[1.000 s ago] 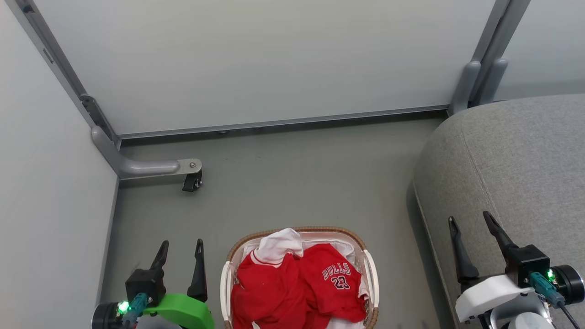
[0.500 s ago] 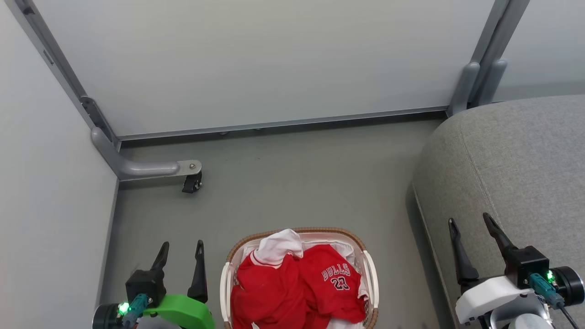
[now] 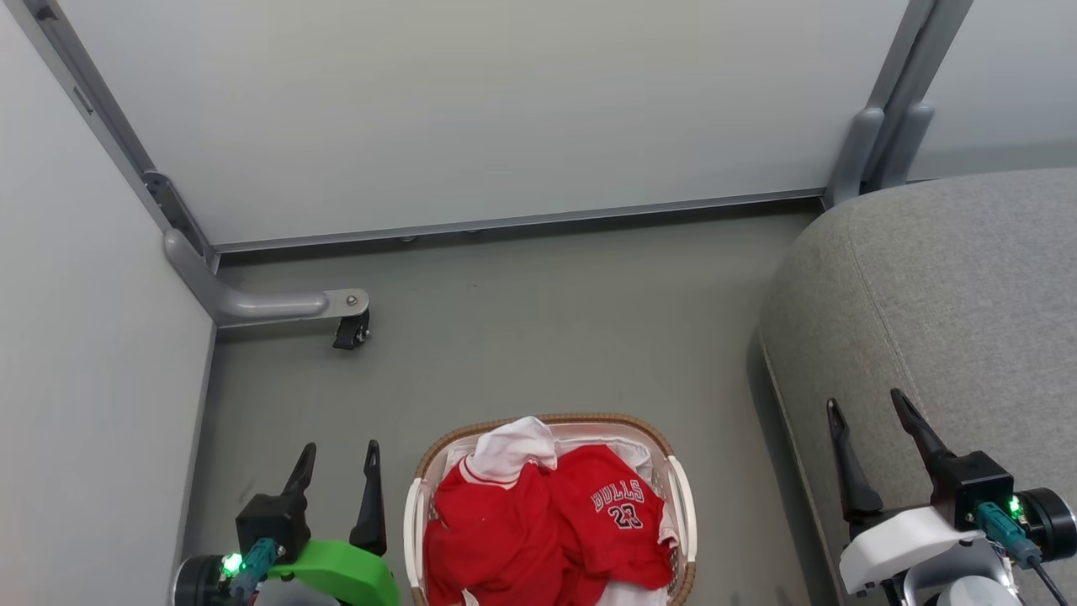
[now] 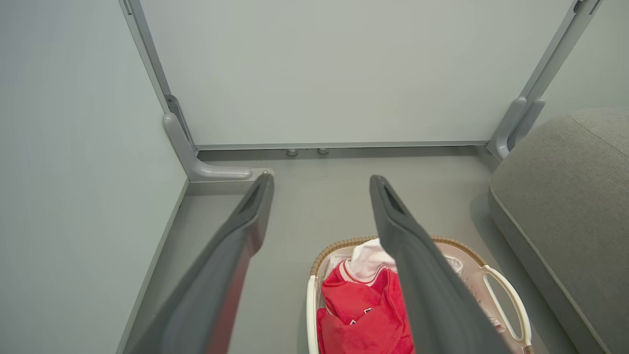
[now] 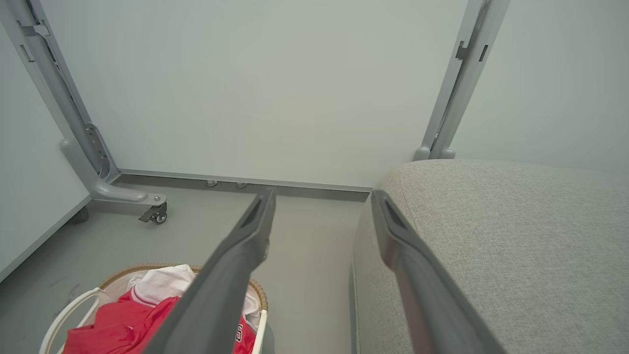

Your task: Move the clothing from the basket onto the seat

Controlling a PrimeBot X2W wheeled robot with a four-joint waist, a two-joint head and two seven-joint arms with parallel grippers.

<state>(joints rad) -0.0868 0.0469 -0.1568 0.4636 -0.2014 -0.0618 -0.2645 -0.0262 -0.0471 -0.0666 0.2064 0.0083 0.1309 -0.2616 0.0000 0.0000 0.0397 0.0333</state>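
Change: the whole head view has slid slightly since 1 second ago, so the camera shifted; basket, clothing and both grippers keep their places relative to each other.
Panels (image 3: 471,118): pale walls close off the top and left of the frame; a grey foot with a caster (image 3: 349,332) juts in from the left panel at mid-left.
Seat (image 3: 951,286): grey cushion with a stitched seam on the right side; its rounded edge is near the basket, with a strip of floor between.
Floor (image 3: 547,328): open grey stretch across the middle of the frame.
Basket (image 3: 555,420): bottom centre, on the floor; brown woven rim, white handles.
Left gripper (image 3: 340,446): lower left, just beside the basket, fingers spread wide, holding nothing.
Right gripper (image 3: 865,400): lower right, over the seat's edge, fingers spread wide, holding nothing.
Clothing (image 3: 505,539): crumpled red pile inside the basket; jersey (image 3: 618,513) lettered "BULLS 23" on the right, white sleeve (image 3: 509,446) with striped trim at the top.
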